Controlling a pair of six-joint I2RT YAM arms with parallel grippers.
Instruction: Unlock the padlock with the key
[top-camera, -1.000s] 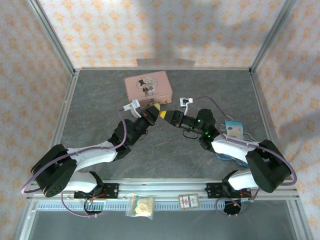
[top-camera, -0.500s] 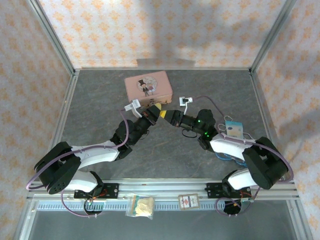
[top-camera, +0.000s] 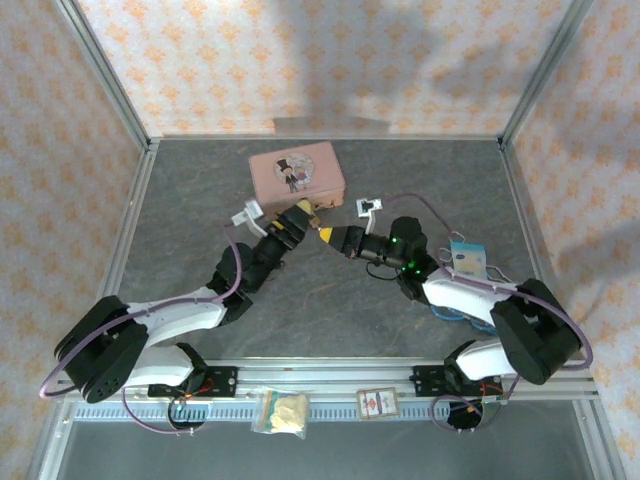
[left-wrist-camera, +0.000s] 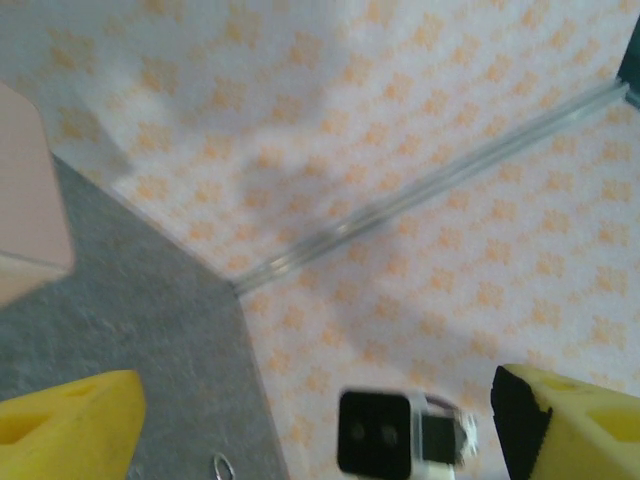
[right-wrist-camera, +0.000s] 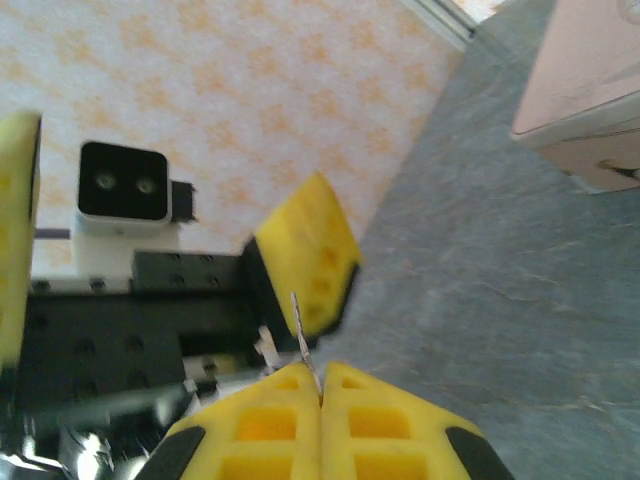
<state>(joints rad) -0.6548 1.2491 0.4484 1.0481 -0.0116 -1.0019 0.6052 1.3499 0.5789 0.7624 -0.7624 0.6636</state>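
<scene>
Right gripper (right-wrist-camera: 321, 385) closed tight on a thin silvery blade, evidently the key (right-wrist-camera: 303, 340). Left gripper (left-wrist-camera: 318, 392) wide open, holding nothing, near the pink tin (top-camera: 296, 173). Padlock not discernible. Risk: an unbraced lock swings away, twisting the key between the pads

No legible text or markings

The dark grey stone-patterned surface (top-camera: 190, 210) carries a pink rectangular tin (top-camera: 297, 174) at twelve o'clock and a blue-white packet (top-camera: 466, 259) at three o'clock.
</scene>
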